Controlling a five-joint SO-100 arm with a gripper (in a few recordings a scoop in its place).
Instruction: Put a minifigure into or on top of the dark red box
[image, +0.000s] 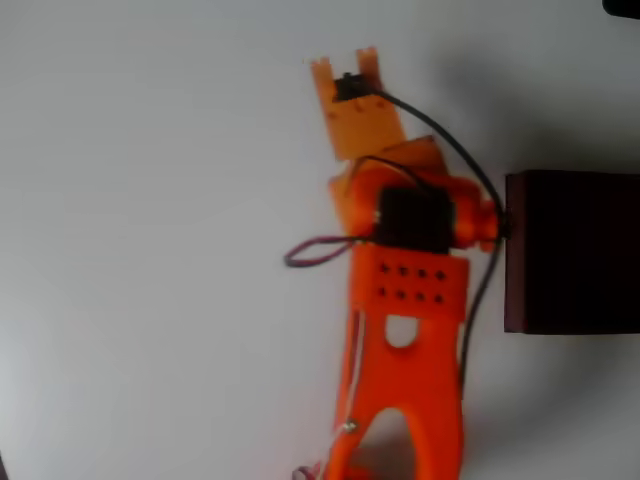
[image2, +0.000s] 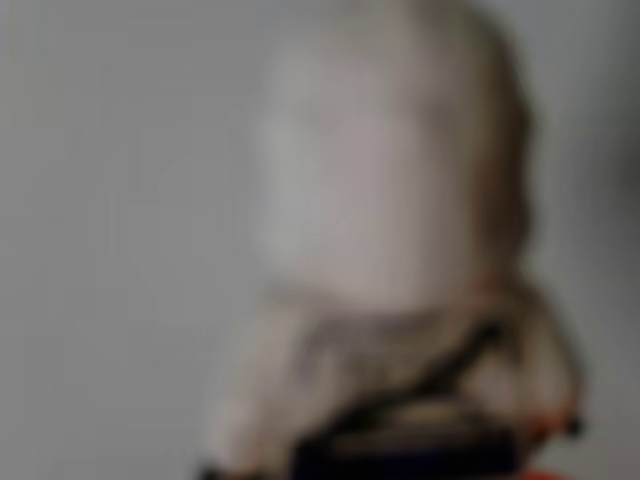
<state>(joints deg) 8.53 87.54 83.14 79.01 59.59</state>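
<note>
In the overhead view the dark red box stands at the right edge, a maroon rectangle cut off by the frame. The orange arm reaches up the middle of the picture, its wrist beside the box's left wall. My gripper sits at the arm's upper end, up and to the left of the box and over bare table. Its jaws are too blurred to read. The wrist view is badly out of focus, with a large pale shape close to the lens. I cannot tell whether that shape is the minifigure.
The white table stretches wide to the left of the arm. A dark cable loops out from the arm's left side, and another runs down between the arm and the box. A dark object pokes in at the top right corner.
</note>
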